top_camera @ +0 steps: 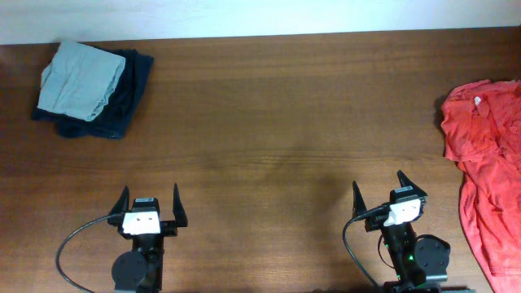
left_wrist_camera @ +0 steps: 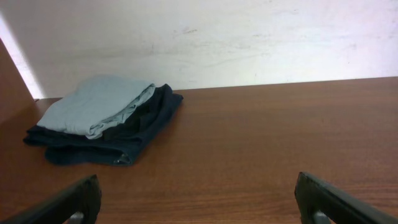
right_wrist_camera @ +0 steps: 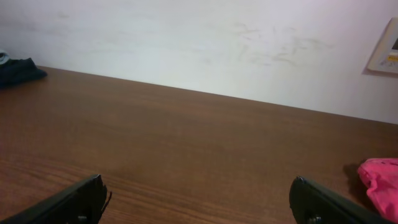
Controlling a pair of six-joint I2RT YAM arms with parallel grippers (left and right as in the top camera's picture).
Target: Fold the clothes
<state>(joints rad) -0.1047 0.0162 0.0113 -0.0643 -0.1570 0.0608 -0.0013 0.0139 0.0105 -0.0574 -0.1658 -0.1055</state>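
We are holding the left pincer (top_camera: 151, 189) and the right pincer (top_camera: 378, 181) wide and empty at the near edge of the bench (top_camera: 269, 122), well apart from any cloth. The grey-teal T-shirt (top_camera: 81, 79) is lying folded on the dark navy garment (top_camera: 130, 89) at the far left corner, seemingly stacked as finished. The red shirt (top_camera: 484, 155) is sprawling crumpled at the right edge, probably the next one for us.

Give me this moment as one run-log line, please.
left hand: open, empty | right hand: open, empty | grey-teal T-shirt: folded, on navy garment | red shirt: unfolded, far right
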